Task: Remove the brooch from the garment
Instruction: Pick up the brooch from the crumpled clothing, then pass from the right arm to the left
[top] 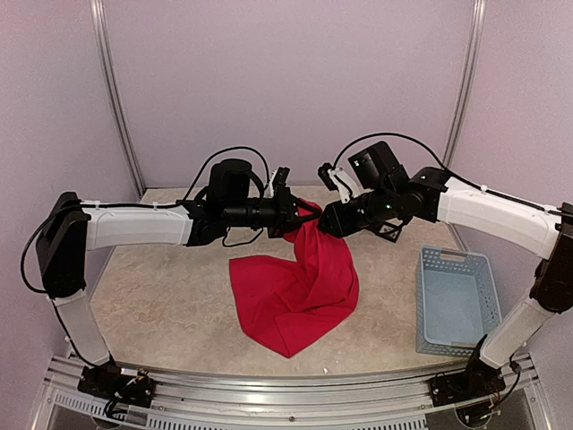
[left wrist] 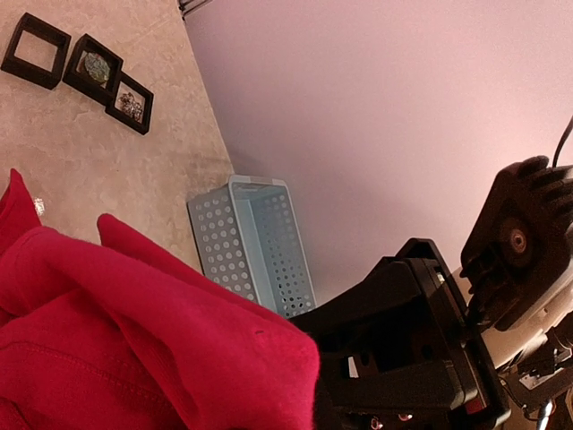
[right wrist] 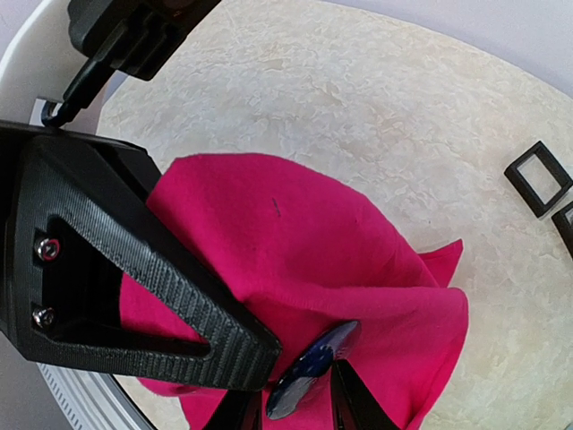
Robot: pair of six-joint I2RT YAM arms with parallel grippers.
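The red garment (top: 295, 282) is lifted at its top between my two grippers, and its lower part rests crumpled on the table. It fills the lower left of the left wrist view (left wrist: 125, 340). A dark blue oval brooch (right wrist: 313, 372) sits on the fabric (right wrist: 295, 242). My right gripper (right wrist: 300, 403) is closing its two fingertips on either side of the brooch. My left gripper (top: 288, 212) grips the raised fabric right beside it; its fingers are hidden under cloth in its own view, and one black finger (right wrist: 134, 287) shows in the right wrist view. My right gripper (top: 322, 218) meets it over the table's middle.
A pale blue perforated basket (top: 455, 300) stands at the right of the table, also in the left wrist view (left wrist: 255, 237). Three small black square frames (left wrist: 81, 67) lie on the table beyond the garment, one and part of another showing in the right wrist view (right wrist: 537, 175). Walls close the back and sides.
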